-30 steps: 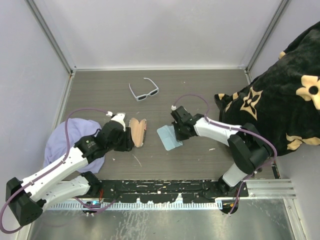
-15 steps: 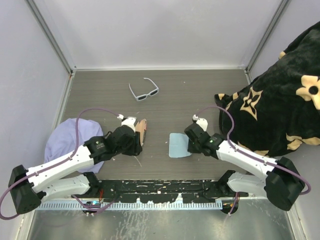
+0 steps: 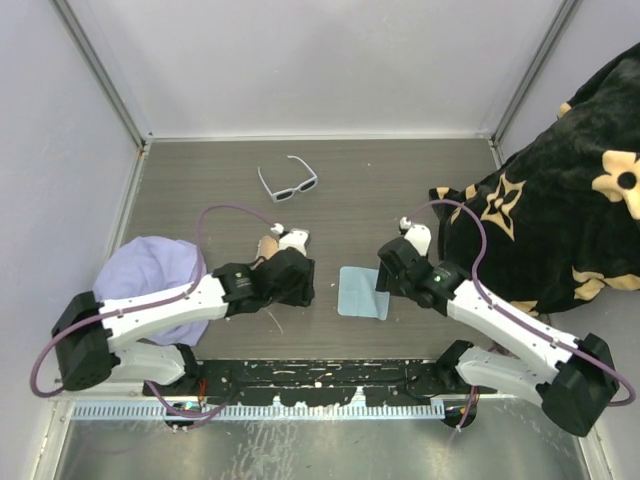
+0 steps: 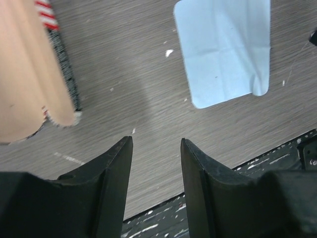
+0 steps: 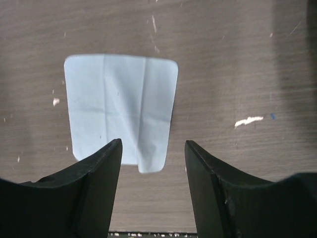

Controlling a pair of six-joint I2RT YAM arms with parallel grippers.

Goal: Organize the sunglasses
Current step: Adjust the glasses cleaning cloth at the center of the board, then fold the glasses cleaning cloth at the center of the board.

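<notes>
The sunglasses (image 3: pixel 287 181), white-framed with dark lenses, lie at the back middle of the table, far from both grippers. My left gripper (image 3: pixel 300 286) (image 4: pixel 156 148) hovers open and empty over bare table. The flag-patterned case (image 3: pixel 268 245) (image 4: pixel 25 74) lies to its left and the light blue cloth (image 3: pixel 362 292) (image 4: pixel 225 49) to its right. My right gripper (image 3: pixel 388 282) (image 5: pixel 153 146) is open just above the cloth's (image 5: pixel 119 104) right edge. The cloth lies flat, with one slightly curled corner showing between the fingertips.
A lilac fabric bundle (image 3: pixel 140 280) sits at the left edge under the left arm. A black blanket with tan flowers (image 3: pixel 560 200) covers the right side. Grey walls (image 3: pixel 320 60) close in the table, and a black scuffed strip (image 3: pixel 320 375) runs along the near edge.
The right gripper has opened and let go of the blue cloth, which now lies flat. The left arm has swung right, past the case, so its wrist now covers part of it.
</notes>
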